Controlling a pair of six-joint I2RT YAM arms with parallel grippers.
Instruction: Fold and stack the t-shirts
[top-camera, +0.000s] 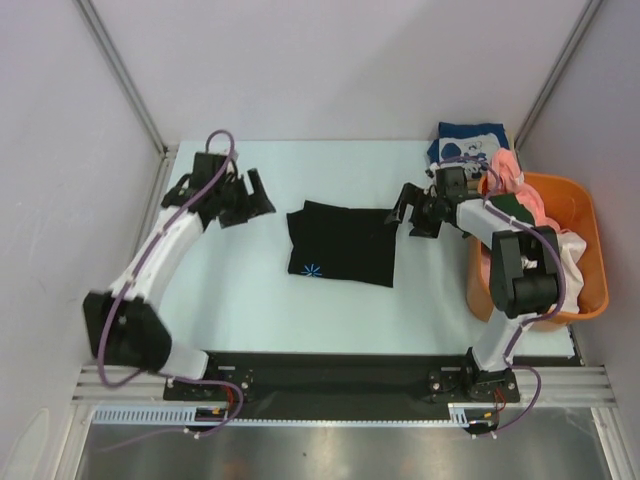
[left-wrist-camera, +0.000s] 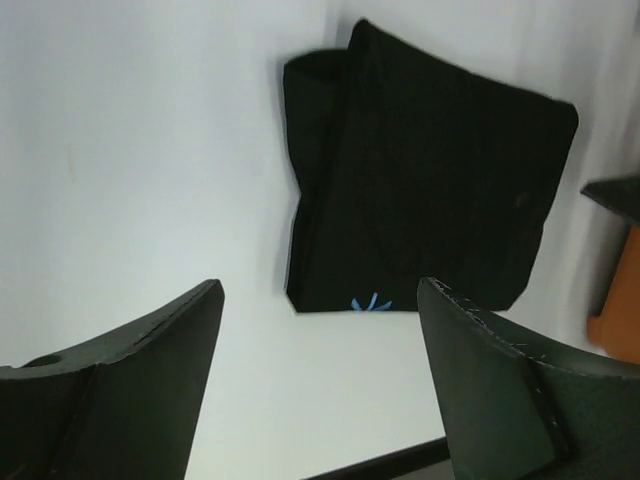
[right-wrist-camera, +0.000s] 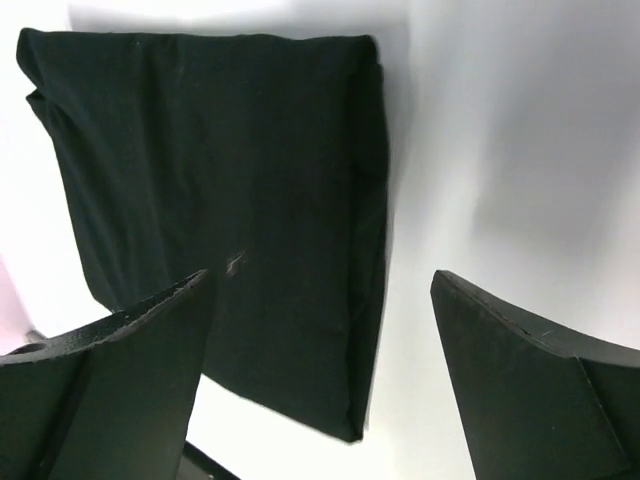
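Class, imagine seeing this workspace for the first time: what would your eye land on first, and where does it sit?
A folded black t-shirt with a small blue starburst at its near-left corner lies in the middle of the pale table. The left arm and right arm flank it, jaws open and empty. At the table's right edge an orange basket holds a jumble of pink, white and dark tees.

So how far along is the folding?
Done: black t-shirt lies folded mid-table; navy tee sits back right. In hand: nothing, left gripper and right gripper are open. Remaining: stacking, plus pink tee, green tee, off-white tee in the orange basket.
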